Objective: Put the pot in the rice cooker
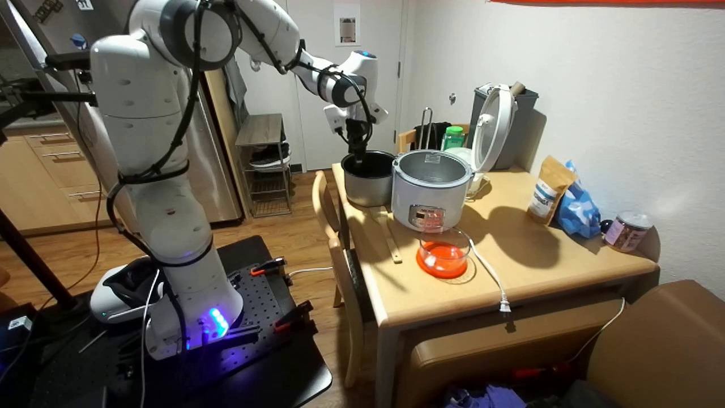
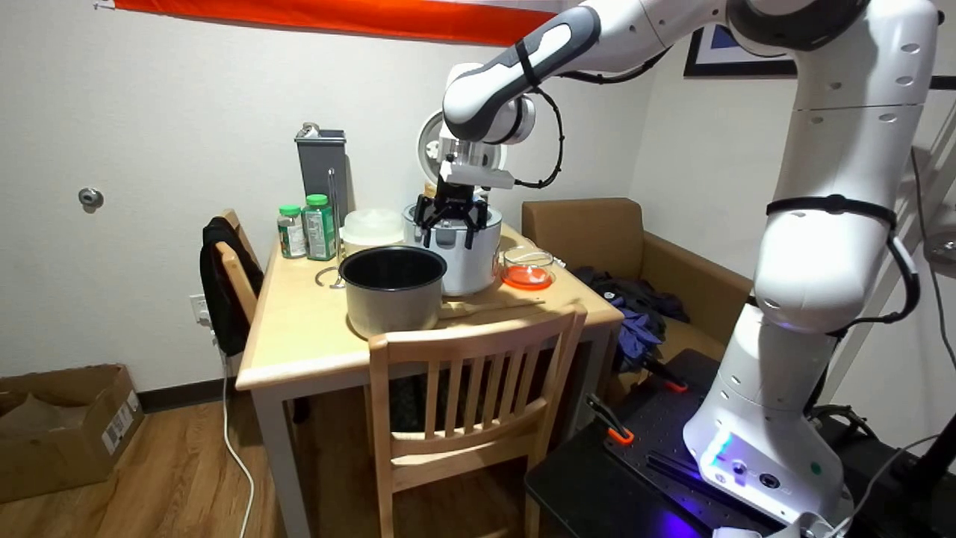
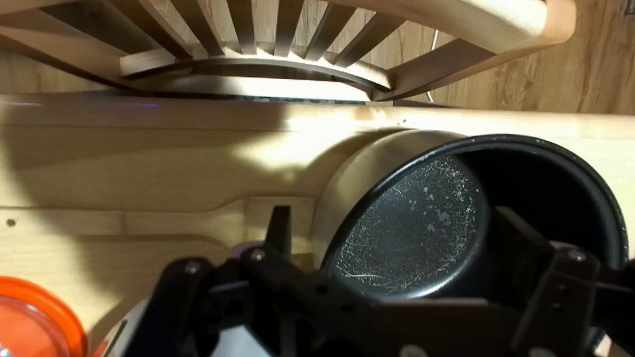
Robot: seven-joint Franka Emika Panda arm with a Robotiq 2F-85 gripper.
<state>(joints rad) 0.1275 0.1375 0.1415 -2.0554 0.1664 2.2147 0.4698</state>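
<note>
Working left to right, I start with my gripper: in an exterior view its fingers stand spread, holding nothing, and at what height they hang I cannot judge. Under it is the inner pot, upright on the table, outside the rice cooker. In the wrist view one finger overlaps the pot's dark interior and its mate falls outside, the wall slanting between them around nine o'clock, so I judge the step in hand to be a pinch on that wall. I'd rotate until both fingers face it squarely, sink straight down, then squeeze firmly; held at one side, the pot will probably sag, so a deep bite should help.

In an exterior view, near the pot's five o'clock, lies a wooden spatula; the outer finger lines up with its broad end, so I'd not press down there. At three o'clock, just beside the pot, stands the cooker; whether they touch I can't tell. I'd raise the pot's base above the cooker's rim before moving sideways, centre it over the well and lower it level. Near the cooker's six o'clock sits a glass container, and I'd avoid any sweep toward it. The raised lid, between the cooker's one and two o'clock, may crowd the wrist.
</note>
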